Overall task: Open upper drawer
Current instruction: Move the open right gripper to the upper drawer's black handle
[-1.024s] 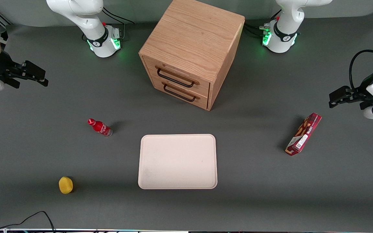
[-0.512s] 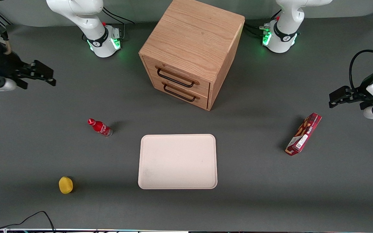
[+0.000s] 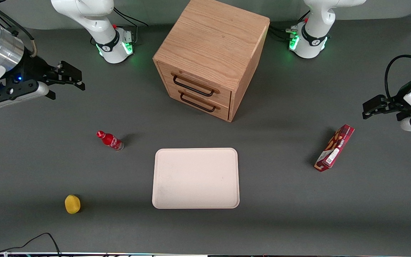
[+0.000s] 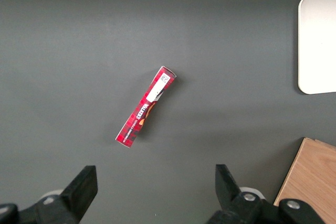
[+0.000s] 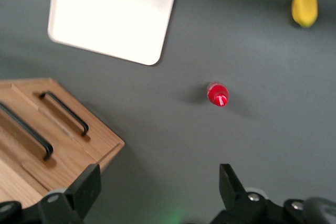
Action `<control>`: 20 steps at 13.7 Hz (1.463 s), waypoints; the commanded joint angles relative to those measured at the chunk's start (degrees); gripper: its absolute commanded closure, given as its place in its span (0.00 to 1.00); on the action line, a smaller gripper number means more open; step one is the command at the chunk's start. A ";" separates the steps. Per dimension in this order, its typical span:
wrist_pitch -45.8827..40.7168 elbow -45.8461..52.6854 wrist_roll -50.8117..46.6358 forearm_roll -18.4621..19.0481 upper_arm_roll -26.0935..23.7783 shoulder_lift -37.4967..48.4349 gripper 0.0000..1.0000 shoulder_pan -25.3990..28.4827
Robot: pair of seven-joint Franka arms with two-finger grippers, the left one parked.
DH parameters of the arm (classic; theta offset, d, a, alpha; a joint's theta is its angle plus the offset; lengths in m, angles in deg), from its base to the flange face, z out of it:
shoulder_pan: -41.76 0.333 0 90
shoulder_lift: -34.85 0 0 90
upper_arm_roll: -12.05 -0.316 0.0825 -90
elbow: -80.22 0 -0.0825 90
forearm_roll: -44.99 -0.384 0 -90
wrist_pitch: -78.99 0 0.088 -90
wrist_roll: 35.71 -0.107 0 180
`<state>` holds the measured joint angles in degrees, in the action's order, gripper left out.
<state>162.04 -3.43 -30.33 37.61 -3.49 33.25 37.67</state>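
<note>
Right arm reaches in from working arm's end of table, white links, silver wrist ring, black hand unit with small blue light. Gripper [image 3: 72, 76] held above table surface, fingers pointing toward roughly 3 o'clock in front view, slightly toward 4. Fingers [image 5: 86, 184] spread apart, wide gap between them, nothing between pads. Wrist rolled so the hand's flat black side plate faces the front camera. Gripper touches nothing.

High front overview; two downward wrist views
</note>
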 commanded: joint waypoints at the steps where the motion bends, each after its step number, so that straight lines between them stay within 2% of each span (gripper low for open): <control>1: -1.14 1.47 12.69 -2.37 0.24 -0.68 0.00 -0.48; 5: -1.14 1.65 14.14 -2.46 -0.63 -0.86 0.00 0.40; 8: -0.97 1.39 22.11 -2.55 -2.30 -1.65 0.00 0.31; 10: -0.79 1.39 25.19 -4.29 -2.48 -3.05 0.00 0.57; 12: -0.27 1.38 28.98 -4.57 -2.74 -4.98 0.00 3.20; 16: 1.58 1.21 29.96 -4.13 -2.83 -9.20 0.00 9.26; 20: 2.98 -0.63 28.73 -4.48 -2.83 -11.67 0.06 13.92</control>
<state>163.86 -3.80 -2.13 33.96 -6.88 22.02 49.55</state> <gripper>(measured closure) 0.026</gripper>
